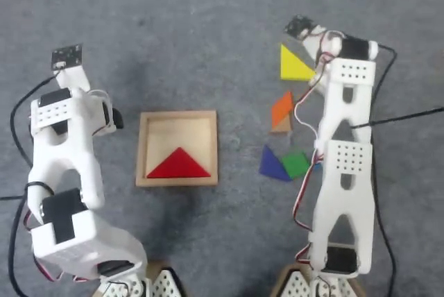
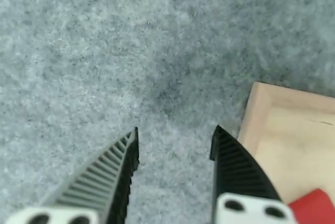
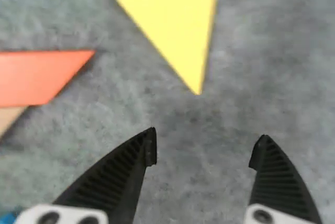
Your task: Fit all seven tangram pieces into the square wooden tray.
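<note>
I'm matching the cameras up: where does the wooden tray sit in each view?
High view: the wooden tray lies mid-table, between the two arms.
Left wrist view: its corner sits beside the open left gripper.
Right wrist view: this camera faces the yellow triangle instead.
Shared landmark: the red triangle inside the tray, in high and left wrist views.

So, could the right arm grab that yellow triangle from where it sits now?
Probably yes. The right gripper hangs open over bare grey mat with the yellow triangle just ahead, lying flat, nothing between them. The orange piece lies apart from it.
</note>
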Available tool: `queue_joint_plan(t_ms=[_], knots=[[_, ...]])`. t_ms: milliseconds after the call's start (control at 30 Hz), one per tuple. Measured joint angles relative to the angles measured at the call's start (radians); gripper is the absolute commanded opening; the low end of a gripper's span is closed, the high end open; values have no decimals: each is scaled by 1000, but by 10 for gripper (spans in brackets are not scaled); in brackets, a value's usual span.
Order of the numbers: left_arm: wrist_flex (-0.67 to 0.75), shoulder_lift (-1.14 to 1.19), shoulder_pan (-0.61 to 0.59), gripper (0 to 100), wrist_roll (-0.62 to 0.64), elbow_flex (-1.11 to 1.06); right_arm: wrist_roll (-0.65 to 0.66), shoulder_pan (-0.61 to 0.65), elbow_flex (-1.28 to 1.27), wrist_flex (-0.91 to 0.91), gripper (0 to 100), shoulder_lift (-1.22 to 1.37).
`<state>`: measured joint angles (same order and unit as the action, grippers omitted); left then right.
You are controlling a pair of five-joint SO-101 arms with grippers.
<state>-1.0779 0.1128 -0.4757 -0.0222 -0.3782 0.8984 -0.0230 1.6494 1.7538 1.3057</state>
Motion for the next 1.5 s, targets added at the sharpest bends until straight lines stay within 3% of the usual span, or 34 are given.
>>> queue_joint_plan(t_ms=[167,400,600,833,967,1267,1500], knots=[[0,0,0,221,0,0,-210,17,0,-101,299,-40],[0,0,0,221,0,0,-600,107,0,-514,299,84],[3,-2,3,221,0,-26,-729,138,0,-747,299,226],[3,-3,0,221,0,-28,-736,140,5,-781,301,290],[3,-3,0,221,0,-28,-720,141,29,-692,301,290],[3,-3,0,221,0,-28,-423,138,38,-224,300,187],[3,-3,0,221,0,-28,-224,91,18,-5,299,101]])
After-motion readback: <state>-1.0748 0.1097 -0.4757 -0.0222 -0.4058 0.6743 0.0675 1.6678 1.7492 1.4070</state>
